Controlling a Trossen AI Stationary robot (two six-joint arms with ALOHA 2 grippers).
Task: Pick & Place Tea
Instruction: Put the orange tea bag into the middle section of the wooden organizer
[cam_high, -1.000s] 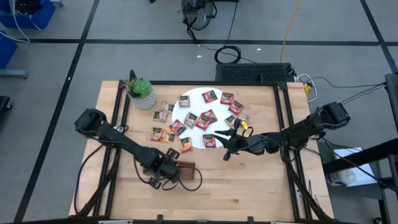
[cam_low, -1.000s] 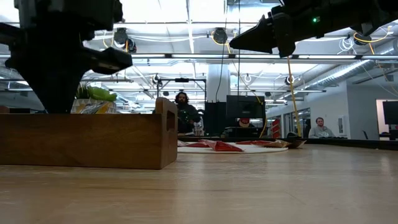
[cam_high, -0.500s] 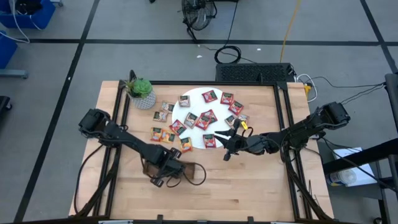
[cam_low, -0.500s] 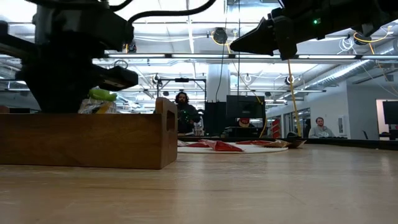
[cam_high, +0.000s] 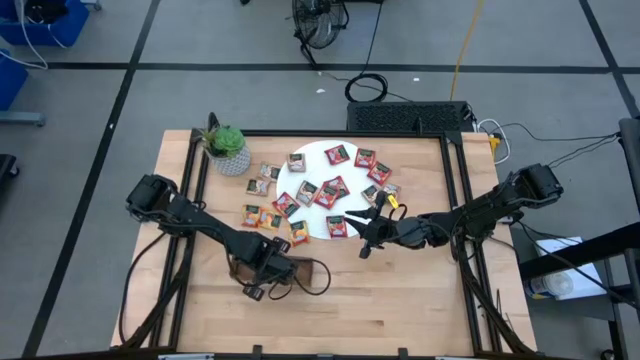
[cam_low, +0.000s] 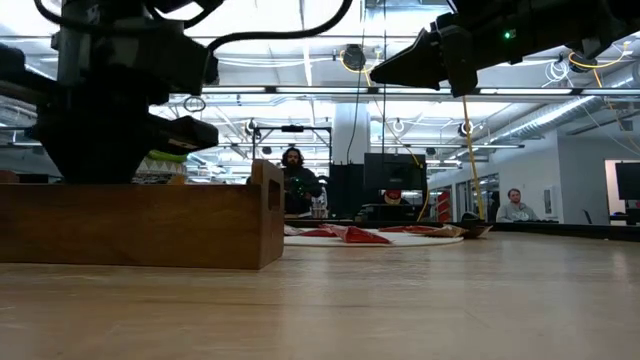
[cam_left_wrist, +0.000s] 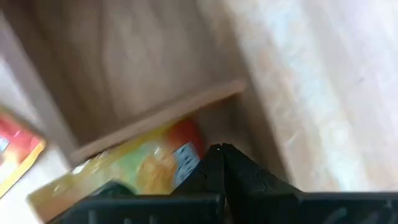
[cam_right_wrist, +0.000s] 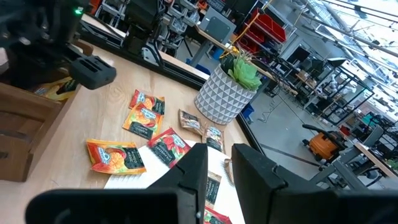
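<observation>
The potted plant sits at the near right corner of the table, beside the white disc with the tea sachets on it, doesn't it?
Not quite. The potted plant does stand beside the white disc with the tea sachets on it, but at the table's far left corner, not the near right one. The high view shows this plainly.

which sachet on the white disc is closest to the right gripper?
The red sachet at the white disc's near edge. It lies just beside the right gripper, while the disc's other sachets sit farther up the disc.
</observation>
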